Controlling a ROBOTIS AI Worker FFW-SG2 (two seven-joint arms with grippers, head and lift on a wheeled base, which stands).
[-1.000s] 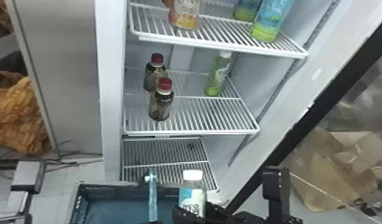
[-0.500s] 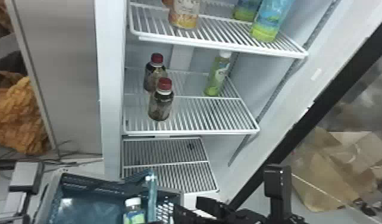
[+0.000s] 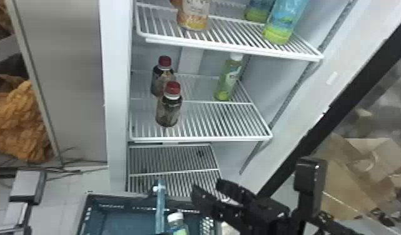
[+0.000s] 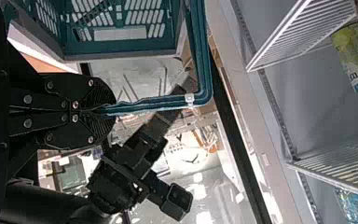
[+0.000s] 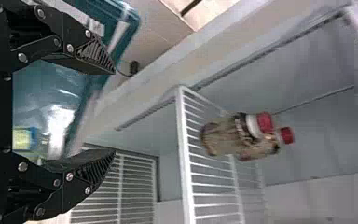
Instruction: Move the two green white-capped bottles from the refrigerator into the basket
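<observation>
No text can be read with certainty. In the head view, pale print too blurred to make out stands on the orange-and-white bottle [image 3: 193,15] at the upper centre, on the green white-capped bottle [image 3: 229,78] right of centre, and along the basket [image 3: 111,206] rim, lower left. At the left wrist view's upper right, a yellow-green bottle [image 4: 353,53] bears illegible lettering.

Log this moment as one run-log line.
left claw: shut on basket handle | right claw: open, empty | basket: one white-capped bottle | fridge shelf: one green white-capped bottle | status: one bottle left to move
</observation>
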